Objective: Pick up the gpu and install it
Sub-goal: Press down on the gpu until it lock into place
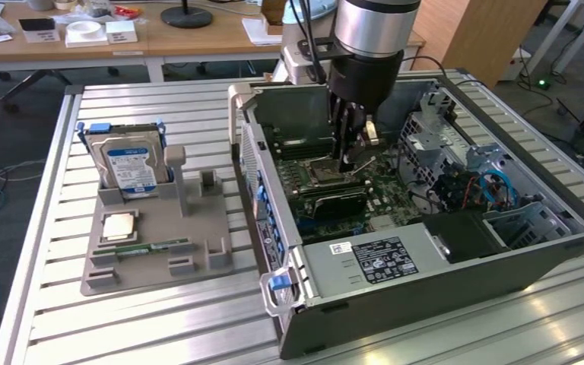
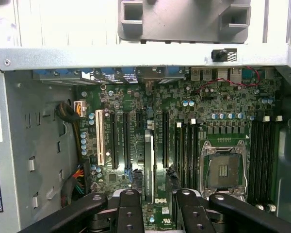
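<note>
the gripper (image 1: 351, 156), half open and holding nothing, hangs right above the graphics card (image 2: 148, 160), whose long edge runs between its fingers (image 2: 130, 208).

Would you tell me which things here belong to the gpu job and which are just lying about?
Job: gpu, motherboard, computer case, gripper.
Lying about: hard drive, memory stick, grey holder.

Single robot arm reaching straight down, silver wrist segment vertical above a black gripper (image 1: 351, 156), dark fingers (image 2: 131, 213) pointing downward, jaws parted with a clear gap between them and nothing held, fingertips low and close together.
</note>
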